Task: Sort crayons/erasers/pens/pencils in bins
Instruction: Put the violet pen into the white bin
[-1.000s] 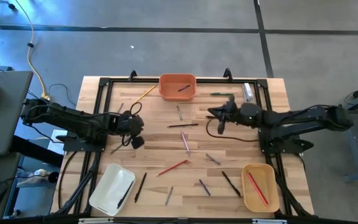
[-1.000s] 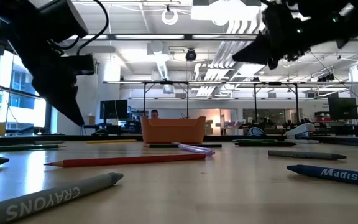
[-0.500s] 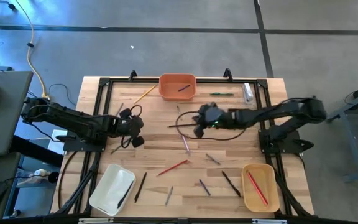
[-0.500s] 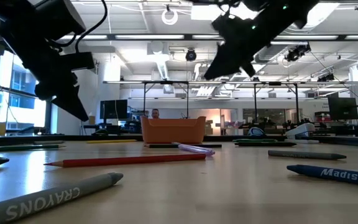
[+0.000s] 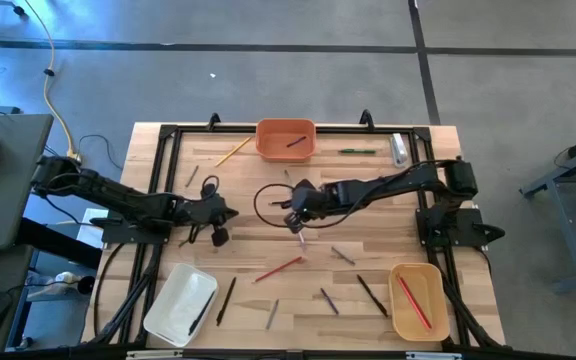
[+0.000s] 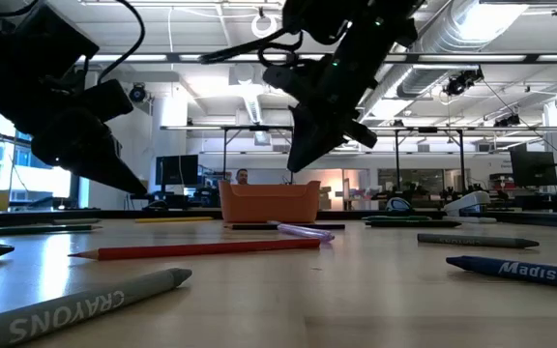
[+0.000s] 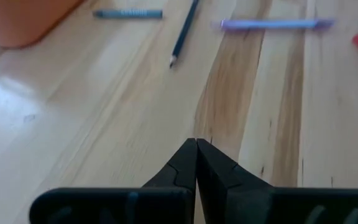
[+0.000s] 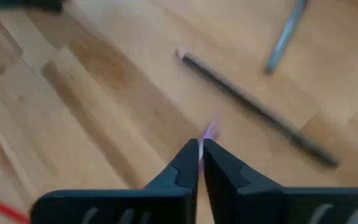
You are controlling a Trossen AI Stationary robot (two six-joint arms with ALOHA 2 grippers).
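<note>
Pink pen (image 5: 299, 229) at table centre, long axis 12-to-6, slightly tilted. Right gripper (image 5: 294, 211) over its 12 o'clock end, fingers nearly together, holding nothing. Black pencil (image 5: 280, 202) just beside. Left gripper (image 5: 230, 215) closed, empty, at 9 o'clock.

"CRAYONS" on grey crayon (image 6: 85, 302); "Madisi" on blue crayon (image 6: 515, 270)

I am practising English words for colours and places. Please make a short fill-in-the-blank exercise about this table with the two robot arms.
1. The bin at the far edge of the table is ____.
2. The red stick lies inside the ____ bin.
3. The right gripper hangs above a ____ stick.
4. The left gripper has its fingers ____.

Missing words: orange; tan-yellow; pink; shut
</note>
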